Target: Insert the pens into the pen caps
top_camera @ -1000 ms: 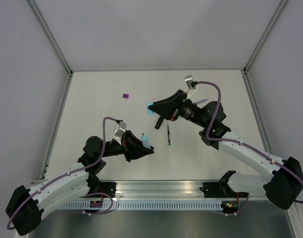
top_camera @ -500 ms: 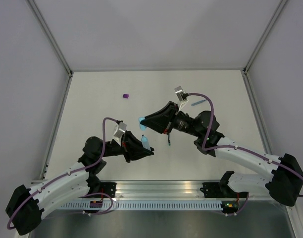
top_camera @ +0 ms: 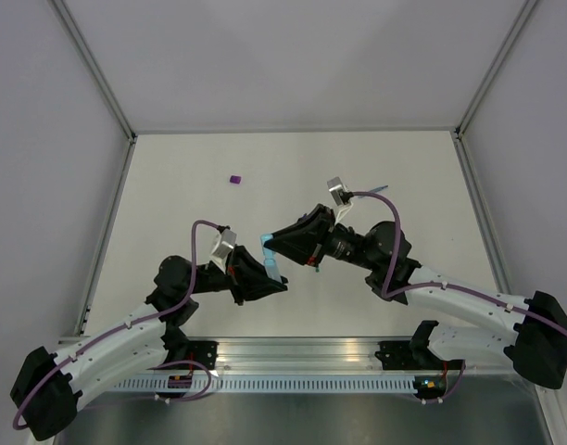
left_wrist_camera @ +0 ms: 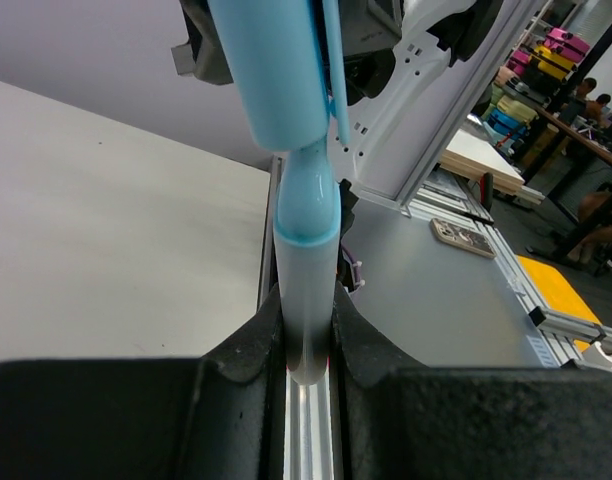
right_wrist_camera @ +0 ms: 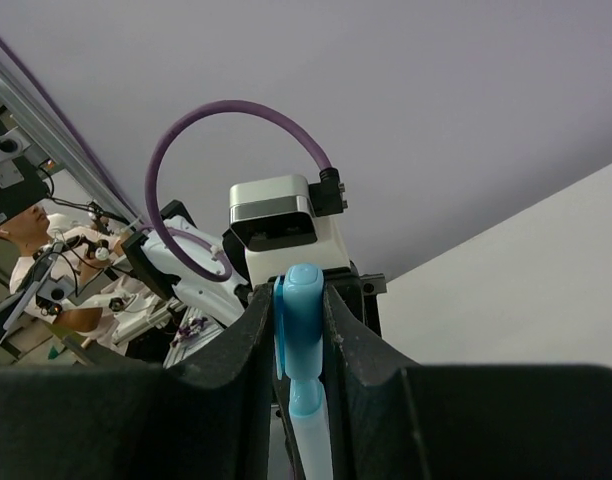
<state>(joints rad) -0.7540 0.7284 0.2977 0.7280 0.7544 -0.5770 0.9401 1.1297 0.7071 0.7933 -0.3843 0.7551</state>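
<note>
Since a second ago, the right end effector (top_camera: 269,239) has swung from the middle of the table (top_camera: 172,195) toward 7 o'clock, carrying the light-blue cap (top_camera: 265,240) down to the left end effector (top_camera: 280,277), which has hardly shifted. The left end effector is clamped on the light-blue highlighter (top_camera: 272,266), its fingers (left_wrist_camera: 256,345) pressed on either side of the barrel's lower end. From there the highlighter points toward 11 o'clock, and its rounded nose sits right at the mouth of the cap, which is pinched between the right end effector's fingers (right_wrist_camera: 241,340). In the left wrist view the nose touches or just enters the cap, but how far it goes in cannot be told. That view crops the cap's upper end, and the barrel's base shows between the fingertips. The purple cap (top_camera: 234,179) lies alone on the table, well apart at 11 o'clock of the meeting point. The thin dark pen (top_camera: 313,265) is almost wholly hidden under the right arm. The thin blue pen (top_camera: 377,189) shows only as a sliver beside the purple cable (top_camera: 391,206).
</note>
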